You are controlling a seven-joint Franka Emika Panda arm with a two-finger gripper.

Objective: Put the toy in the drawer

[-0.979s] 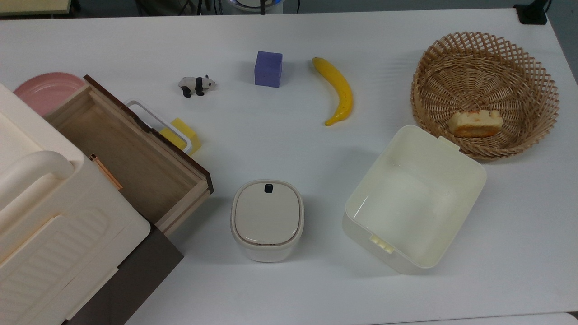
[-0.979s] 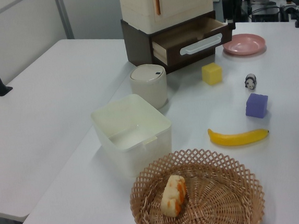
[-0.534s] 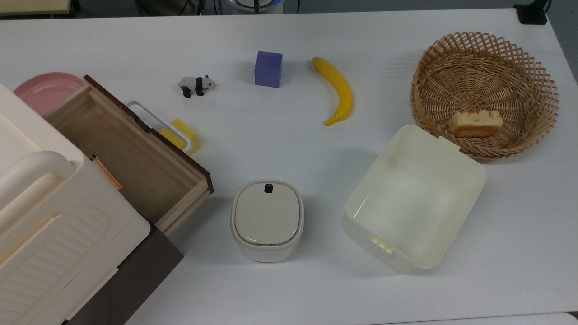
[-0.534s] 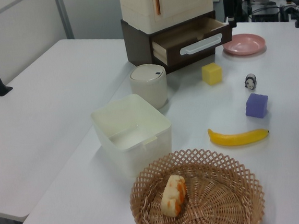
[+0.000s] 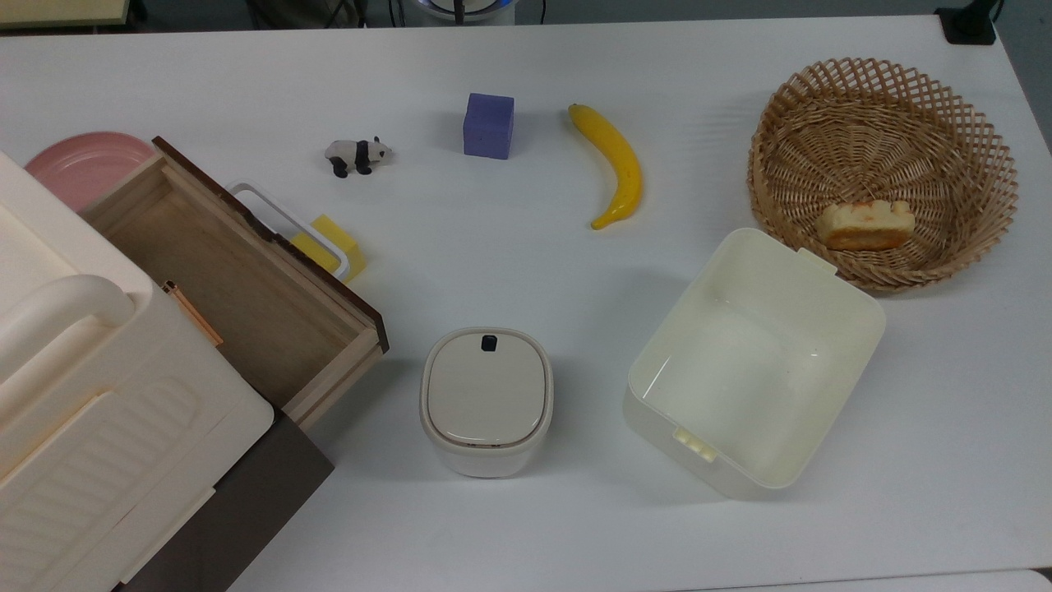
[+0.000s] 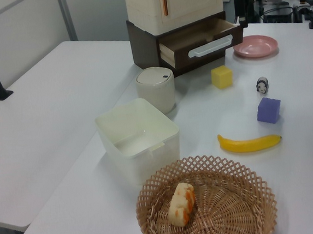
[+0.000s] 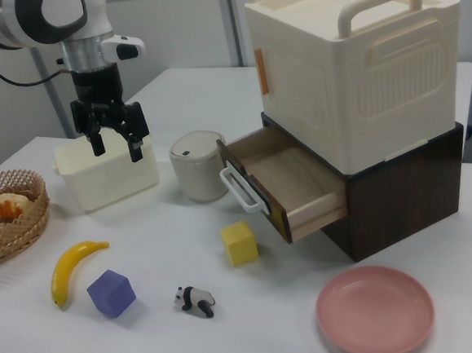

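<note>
Nothing has moved on the desk (image 5: 526,247): our gripper (image 7: 112,140), fingers apart, hangs far from the panda (image 7: 195,300), and the drawer (image 7: 290,184) waits open.

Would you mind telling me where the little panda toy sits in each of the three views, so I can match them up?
Top view: panda toy upper left of centre, left of the purple cube.
Left view: far right, just above the cube.
Right view: bottom centre, right of the cube.
Shared landmark: the purple cube, always the panda's neighbour.
</note>
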